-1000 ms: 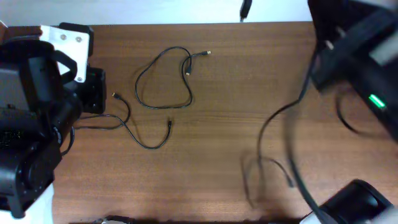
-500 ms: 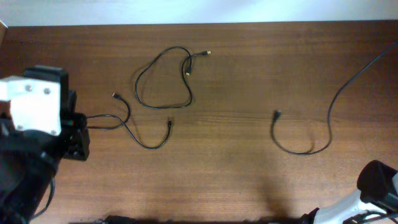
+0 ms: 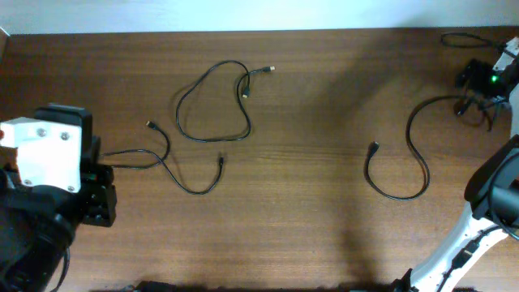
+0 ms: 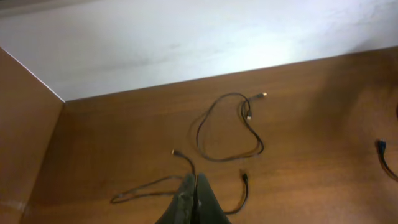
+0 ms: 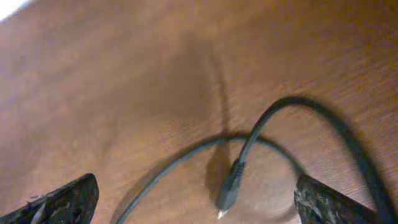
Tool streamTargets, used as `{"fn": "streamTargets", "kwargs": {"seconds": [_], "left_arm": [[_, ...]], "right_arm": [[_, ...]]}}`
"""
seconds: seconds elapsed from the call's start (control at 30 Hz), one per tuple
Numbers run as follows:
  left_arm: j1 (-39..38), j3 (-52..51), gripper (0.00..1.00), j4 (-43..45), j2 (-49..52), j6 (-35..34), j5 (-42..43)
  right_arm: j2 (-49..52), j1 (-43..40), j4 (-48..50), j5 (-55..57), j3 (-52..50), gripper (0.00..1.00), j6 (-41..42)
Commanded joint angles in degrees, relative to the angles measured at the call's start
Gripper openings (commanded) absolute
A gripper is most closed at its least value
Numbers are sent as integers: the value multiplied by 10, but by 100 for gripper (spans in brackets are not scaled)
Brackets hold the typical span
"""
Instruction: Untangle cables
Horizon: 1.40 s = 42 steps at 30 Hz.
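Observation:
Three thin black cables lie apart on the wooden table. One forms a loop (image 3: 212, 105) at the far middle, also visible in the left wrist view (image 4: 227, 127). A second cable (image 3: 174, 166) snakes beside it at the left. The third cable (image 3: 401, 166) curls at the right and runs up toward my right gripper (image 3: 474, 85). That gripper (image 5: 198, 204) is open, and the third cable's pale-tipped plug (image 5: 227, 190) lies on the table between its fingers. My left gripper (image 4: 196, 182) is shut, holds nothing, and hangs above the second cable (image 4: 146, 188).
My left arm (image 3: 45, 162) fills the near left corner. Thicker black wiring (image 3: 464, 38) sits at the far right by my right arm (image 3: 495, 191). A white wall runs along the table's far edge, and a wooden side panel (image 4: 25, 143) stands at the left.
The right arm came down low at the far right edge and its gripper opened; the third cable now lies on the table. The left arm drew back to the near left.

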Motion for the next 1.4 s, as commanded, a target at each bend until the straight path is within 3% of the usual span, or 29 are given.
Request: {"fn": "streamTargets", "kwargs": {"seconds": [0.0, 0.1, 0.17, 0.3, 0.4, 0.47, 0.5, 0.57, 0.6, 0.67, 0.7, 0.73, 0.83, 0.87, 0.9, 0.97, 1.03, 1.1, 1.2, 1.3, 1.37], "left_arm": [[2, 2, 0, -3, 0, -1, 6], [2, 2, 0, -9, 0, -1, 6], [2, 2, 0, -8, 0, -1, 6], [2, 2, 0, -8, 0, -1, 6], [2, 2, 0, -8, 0, -1, 6], [2, 2, 0, -7, 0, -1, 6], [2, 2, 0, -3, 0, -1, 6], [2, 2, 0, 2, 0, 0, 6], [2, 2, 0, 3, 0, -1, 6], [2, 2, 0, 0, 0, -1, 6], [2, 2, 0, -2, 0, -1, 6], [2, 2, 0, -4, 0, -1, 6], [2, 2, 0, -6, 0, -1, 6], [2, 2, 0, -9, 0, -1, 6], [2, 2, 0, -10, 0, -1, 6], [2, 2, 0, -10, 0, -1, 6], [2, 2, 0, -10, 0, -1, 6], [2, 2, 0, -10, 0, -1, 6], [2, 2, 0, -17, 0, -1, 6], [2, 2, 0, -33, 0, -1, 7], [2, 2, 0, -43, 0, -1, 6]], "right_arm": [[-14, 2, -54, 13, 109, 99, 14], [-14, 12, -224, 13, 391, 99, 48], [-17, 27, -354, 16, 502, 100, 80], [-19, 75, -571, 16, 524, 79, 253], [-47, 127, -571, 27, 497, 85, 235], [-144, 143, -571, 35, 498, 86, 160], [-229, 145, -554, 31, 500, 86, 78], [-357, 146, -453, 26, 500, 94, -14], [-415, 146, -351, 26, 500, 98, -24], [-461, 146, -220, -58, 500, 99, -72], [-463, 146, -221, -99, 500, 99, -87], [-470, 146, -236, -142, 471, 99, -107], [-623, 146, -58, -162, 30, 100, -92], [-721, 146, 104, -136, -224, 99, -34], [-785, 145, 163, -66, -362, 99, 33], [-851, 145, 125, 31, -533, 99, 68], [-846, 145, 112, 134, -639, 97, 259], [-812, 145, 128, 186, -710, 97, 374], [-677, 145, 126, 273, -722, 97, 435], [-512, 145, 181, 282, -722, 97, 441], [-449, 145, 181, 276, -722, 97, 514]]}}
